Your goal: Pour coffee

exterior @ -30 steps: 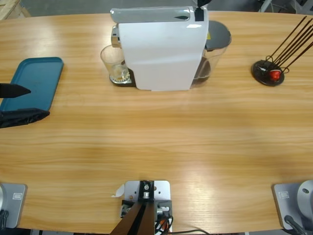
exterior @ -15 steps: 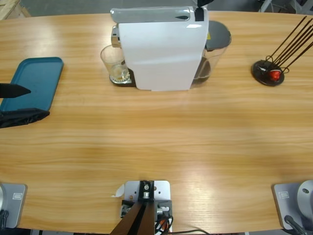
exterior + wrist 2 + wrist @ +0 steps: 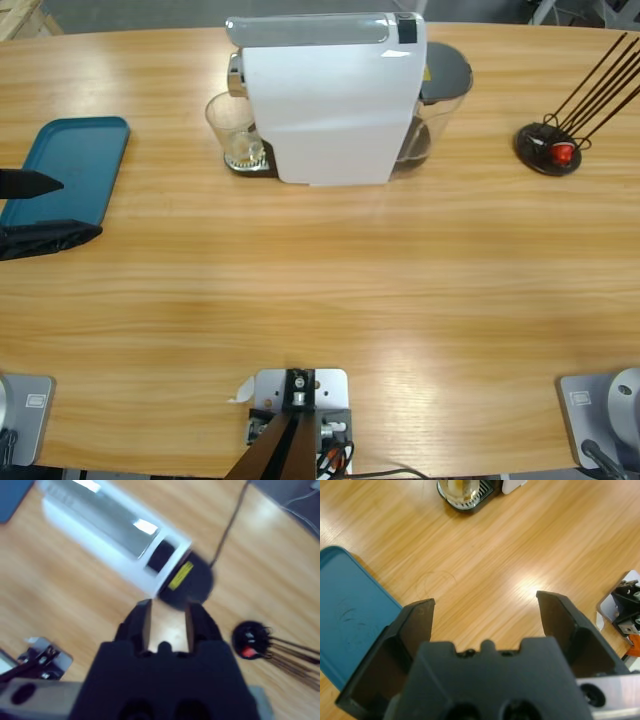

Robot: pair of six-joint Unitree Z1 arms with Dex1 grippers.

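A clear glass (image 3: 233, 130) stands on the drip tray under the spout of the white coffee machine (image 3: 330, 100), at the machine's left side. It holds a little coffee (image 3: 245, 153) with pale foam; the glass (image 3: 464, 490) also shows at the top of the left wrist view. My left gripper (image 3: 35, 210) hovers at the table's left edge beside the tray, open and empty, far from the glass. My right gripper (image 3: 170, 615) is out of the high view. It looks down on the coffee machine (image 3: 107, 540) from above, its jaws a narrow gap apart and holding nothing.
A teal tray (image 3: 75, 165) lies at the far left, and the teal tray (image 3: 350, 615) is close under the left jaw. A black stand with dark rods and a red capsule (image 3: 548, 148) sits at the right. The machine's water tank (image 3: 440, 95) is behind it on the right.
A black arm part at the top edge, above the machine's right corner, has left the high view. The left gripper and the glass have not moved.
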